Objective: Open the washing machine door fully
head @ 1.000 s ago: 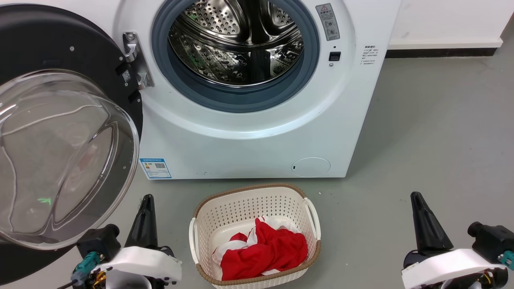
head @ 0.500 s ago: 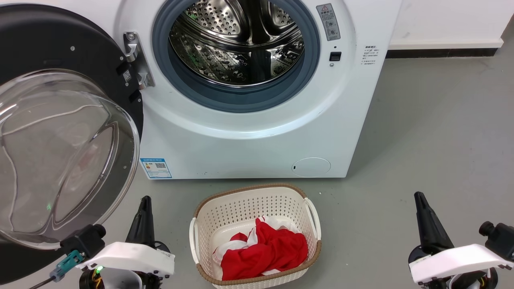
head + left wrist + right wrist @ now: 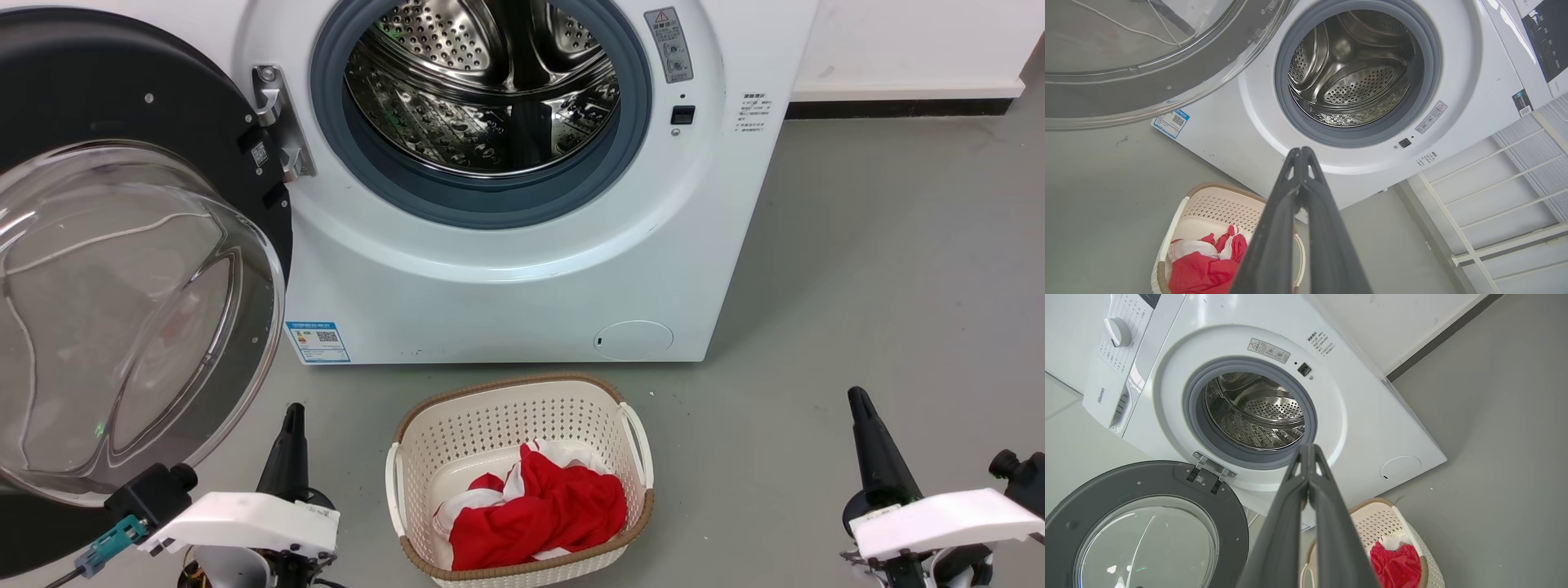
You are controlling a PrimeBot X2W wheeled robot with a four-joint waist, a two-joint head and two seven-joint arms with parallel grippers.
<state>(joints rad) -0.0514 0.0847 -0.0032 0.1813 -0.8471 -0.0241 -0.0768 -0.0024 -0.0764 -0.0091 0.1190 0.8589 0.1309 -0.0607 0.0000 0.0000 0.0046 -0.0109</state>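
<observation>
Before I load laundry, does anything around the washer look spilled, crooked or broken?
Nothing stands out. The washing machine door hangs wide open on its hinge; the drum looks empty; the basket stands upright with red and white cloth inside it.

Bright, even light in here, shadows on the grey floor (image 3: 898, 245) barely there. White streaks of glare run across the washing machine door (image 3: 122, 327) close by the left gripper (image 3: 291, 411), and the steel drum (image 3: 490, 98) sparkles with reflections. Both wrist cams stretch stuff toward the edges.
</observation>
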